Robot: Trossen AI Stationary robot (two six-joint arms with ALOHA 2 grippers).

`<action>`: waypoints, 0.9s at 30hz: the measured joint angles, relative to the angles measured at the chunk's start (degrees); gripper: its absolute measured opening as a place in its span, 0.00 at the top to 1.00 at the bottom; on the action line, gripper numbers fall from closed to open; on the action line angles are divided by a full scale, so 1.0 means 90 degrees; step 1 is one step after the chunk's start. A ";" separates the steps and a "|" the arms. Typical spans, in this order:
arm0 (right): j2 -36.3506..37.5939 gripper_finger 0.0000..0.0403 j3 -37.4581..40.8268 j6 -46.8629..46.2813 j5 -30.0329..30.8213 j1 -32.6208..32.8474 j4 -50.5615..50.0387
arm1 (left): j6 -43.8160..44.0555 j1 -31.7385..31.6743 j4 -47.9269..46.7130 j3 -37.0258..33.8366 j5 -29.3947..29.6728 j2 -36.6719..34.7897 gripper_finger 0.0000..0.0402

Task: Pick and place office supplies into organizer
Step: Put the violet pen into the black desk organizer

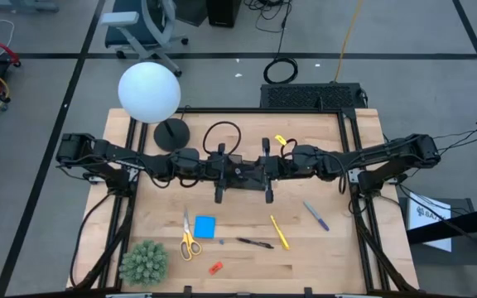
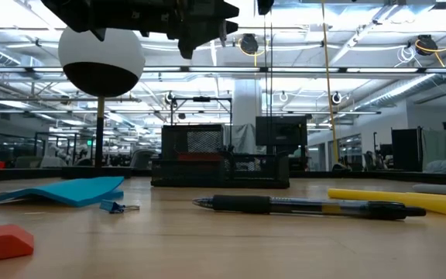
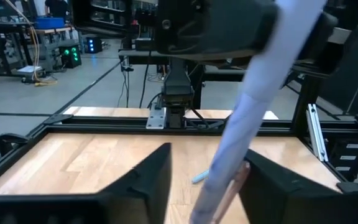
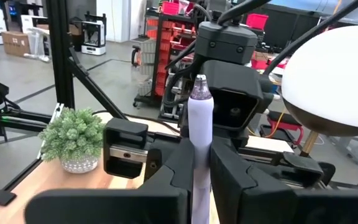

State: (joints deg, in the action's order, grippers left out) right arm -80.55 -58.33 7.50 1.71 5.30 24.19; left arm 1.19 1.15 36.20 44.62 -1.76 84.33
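Above the table's middle my two grippers meet nose to nose. My right gripper [image 4: 197, 163] is shut on a pale lavender pen [image 4: 199, 118]. My left gripper [image 3: 204, 183] is open, its fingers on either side of the pen's lower part [image 3: 225, 168]. The black organizer [image 2: 219, 159] stands just past the table's far edge, beyond the black pen [image 2: 308, 206]. Lying flat on the near half are the yellow-handled scissors [image 1: 189, 241], blue note pad [image 1: 204, 226], yellow pen [image 1: 280, 232], purple pen [image 1: 315, 215] and red piece [image 1: 215, 267]. My right gripper pinches the pen's barrel [image 4: 197, 146] between its two fingers, which come level from the table's right and lie across it. The pen is near upright, one end [image 4: 199, 82] above the fingers, and is clear of the table. My left gripper: the pen runs close along one finger [image 3: 253, 186]; whether they touch I cannot tell.
A white globe lamp [image 1: 149, 93] on a round black base [image 1: 171, 135] stands at the far left. A green spiky plant [image 1: 144, 261] sits at the near left corner. A black cable loop [image 1: 222, 132] lies behind the grippers. Bare wood lies at the near right.
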 joint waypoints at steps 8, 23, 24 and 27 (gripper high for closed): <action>0.0005 0.94 0.0000 -0.0067 0.0063 -0.0005 -0.0005 | -0.0262 0.0005 -0.0002 0.0000 -0.0029 0.0000 0.90; 0.0005 0.85 0.0000 -0.0216 0.0284 0.0002 -0.0102 | -0.0154 0.0028 -0.0061 0.0000 0.0016 0.0000 0.90; 0.0005 0.84 0.0000 -0.0208 0.0295 0.0002 -0.0102 | -0.0148 0.0027 -0.0058 0.0000 0.0018 0.0000 0.90; 0.0005 0.79 0.0000 -0.0209 0.0293 0.0002 -0.0113 | -0.0143 0.0024 -0.0058 0.0000 0.0039 0.0000 0.90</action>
State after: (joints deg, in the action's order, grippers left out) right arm -80.51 -58.33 5.63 4.35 5.32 23.17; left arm -0.10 1.37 35.68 44.62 -1.41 84.33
